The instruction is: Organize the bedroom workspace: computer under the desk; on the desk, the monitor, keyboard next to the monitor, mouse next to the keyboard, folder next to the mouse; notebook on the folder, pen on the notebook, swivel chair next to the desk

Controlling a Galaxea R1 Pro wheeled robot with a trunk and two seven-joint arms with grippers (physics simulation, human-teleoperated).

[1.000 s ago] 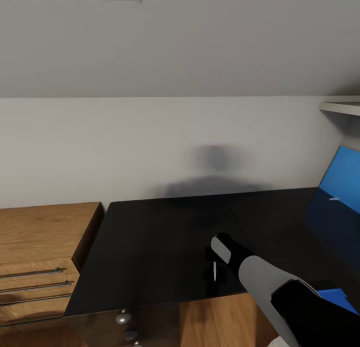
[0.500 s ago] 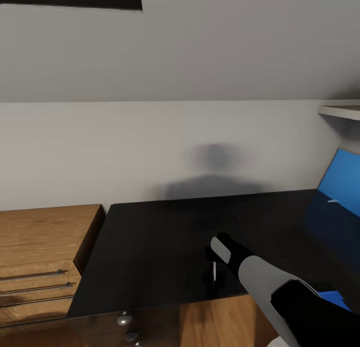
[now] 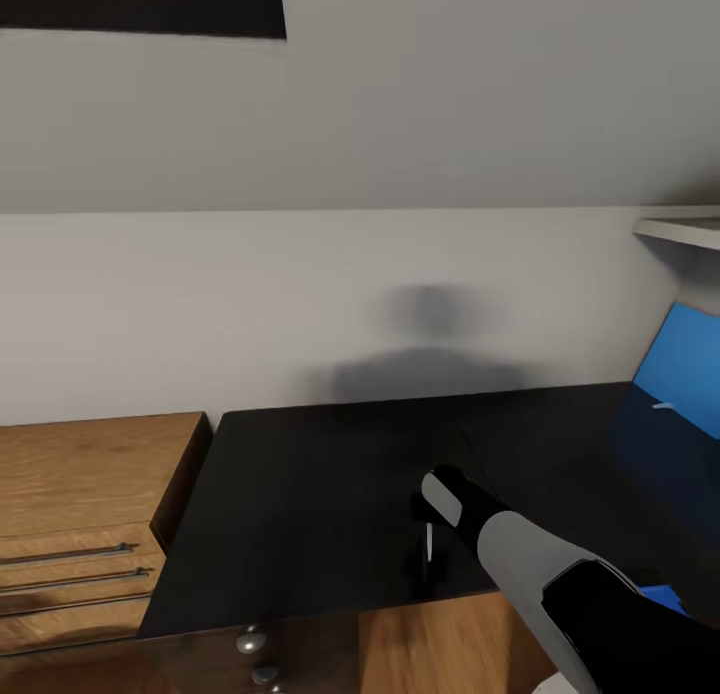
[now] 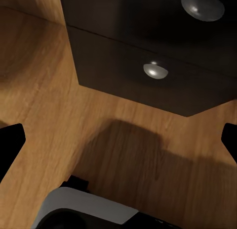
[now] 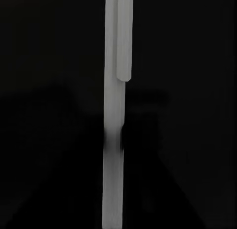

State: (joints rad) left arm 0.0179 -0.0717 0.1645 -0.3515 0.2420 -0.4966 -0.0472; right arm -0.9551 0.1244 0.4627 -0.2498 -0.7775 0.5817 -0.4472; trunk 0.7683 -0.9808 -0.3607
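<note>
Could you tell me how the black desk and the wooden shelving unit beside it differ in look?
The desk has a glossy black top that mirrors the wall, while the shelving unit is matte warm wood with visible grain. The desk's drawer front carries round silver knobs; the shelving unit has long thin bar handles. The desk top sits at about the same height as the unit's. Both stand against the same grey wall.

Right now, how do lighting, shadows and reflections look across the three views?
Head view: a soft blurred shadow on the grey wall; the glossy black desk mirrors the blue panel. Left wrist view: a diffuse shadow on the wooden floor, highlights on the drawer knobs. Right wrist view: very dark, the pale pen bright against it.
</note>
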